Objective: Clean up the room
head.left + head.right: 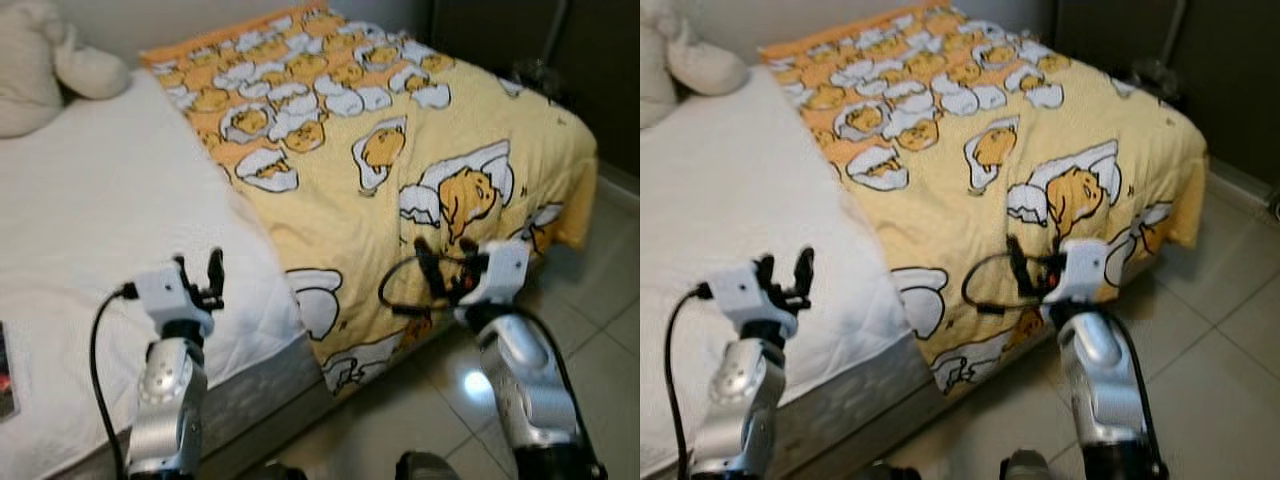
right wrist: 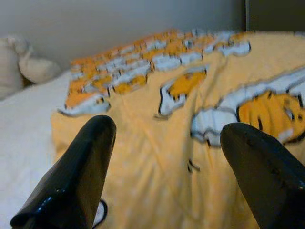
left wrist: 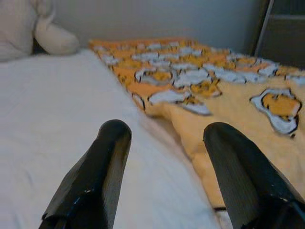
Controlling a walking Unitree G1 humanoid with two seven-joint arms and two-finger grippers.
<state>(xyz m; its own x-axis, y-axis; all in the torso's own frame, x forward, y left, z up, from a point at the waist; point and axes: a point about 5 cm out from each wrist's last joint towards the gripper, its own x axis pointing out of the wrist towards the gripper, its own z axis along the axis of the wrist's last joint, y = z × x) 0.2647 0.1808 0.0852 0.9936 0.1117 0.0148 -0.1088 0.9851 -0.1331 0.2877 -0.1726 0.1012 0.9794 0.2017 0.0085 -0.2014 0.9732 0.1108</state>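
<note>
A yellow blanket printed with white-and-orange egg cartoon figures covers the far and right half of the bed, its near edge draping over the mattress side toward the tiled floor at about 4 o'clock. The white sheet lies bare from 9 to 7 o'clock, and a cream plush toy sits at 11 o'clock by the wall. No writing on the blanket can be read. The left gripper hovers over the sheet's near edge, fingers spread apart and empty. The right gripper hovers at the blanket's hanging edge, fingers likewise apart with nothing between them. A dark object lies at the 8 o'clock edge, too cropped to identify.
</note>
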